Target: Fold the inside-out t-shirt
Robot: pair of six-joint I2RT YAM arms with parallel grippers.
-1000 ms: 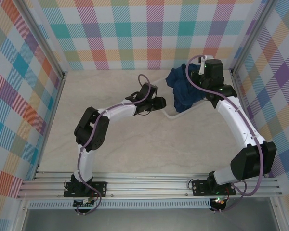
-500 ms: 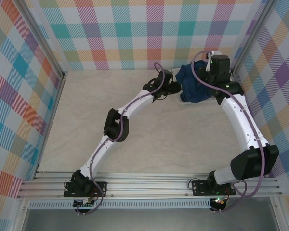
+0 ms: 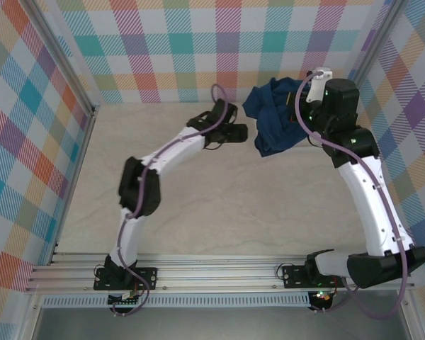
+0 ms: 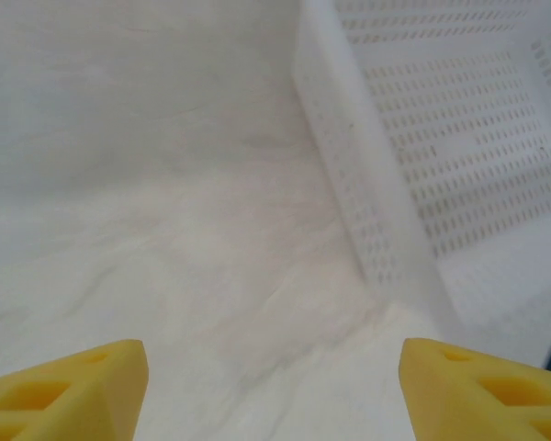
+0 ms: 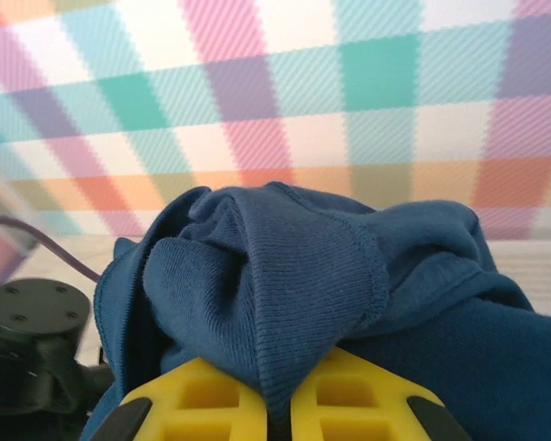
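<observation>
Right gripper (image 5: pixel 280 409): jaws pressed together, pinching a fold of the t-shirt (image 5: pixel 285 276). The garment hangs bunched from it, raised over the far right of the table (image 3: pixel 198 205). Left gripper (image 4: pixel 275 390): jaws spread wide, holding nothing, above bare table beside a white perforated basket (image 4: pixel 441 138).

The right gripper (image 5: pixel 278 404) has its yellow fingers (image 5: pixel 197 400) pressed together on a bunched fold of the navy t-shirt (image 5: pixel 285 266), before a pastel checked wall (image 5: pixel 376 83).
</observation>
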